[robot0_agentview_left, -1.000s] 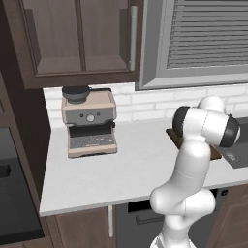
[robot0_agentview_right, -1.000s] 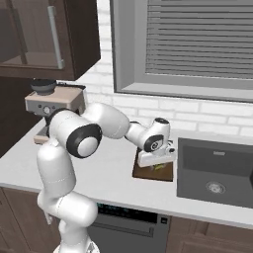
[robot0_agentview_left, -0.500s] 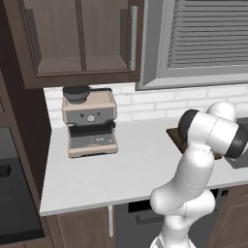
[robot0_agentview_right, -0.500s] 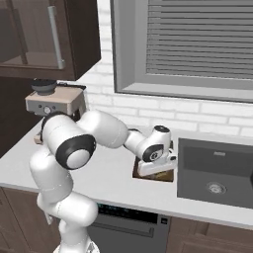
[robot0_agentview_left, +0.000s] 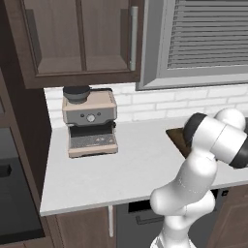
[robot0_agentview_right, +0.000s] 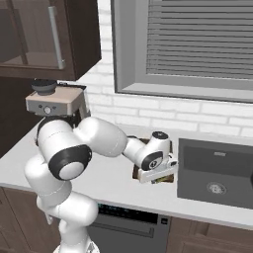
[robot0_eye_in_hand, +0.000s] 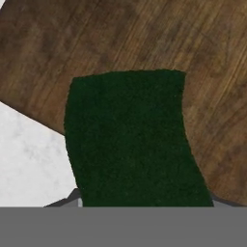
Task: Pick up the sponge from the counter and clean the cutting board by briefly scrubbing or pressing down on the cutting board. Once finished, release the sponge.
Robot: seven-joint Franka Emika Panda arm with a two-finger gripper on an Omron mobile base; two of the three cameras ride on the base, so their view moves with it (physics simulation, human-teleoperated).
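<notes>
One sponge, one cutting board, one coffee machine on the worktop. In the hand view the sponge's dark green face fills the centre, its long axis running from the frame's bottom toward the top, over the brown board. The claw, low at the board in the right base view's centre, holds the sponge. The sink lies at right.

Coffee machine as landmark: beige body, dark top, stands against white brick backsplash. Dark wood wall cabinet directly above it. Window with closed grey blinds up and right of it. Dark sink basin far right of it.
</notes>
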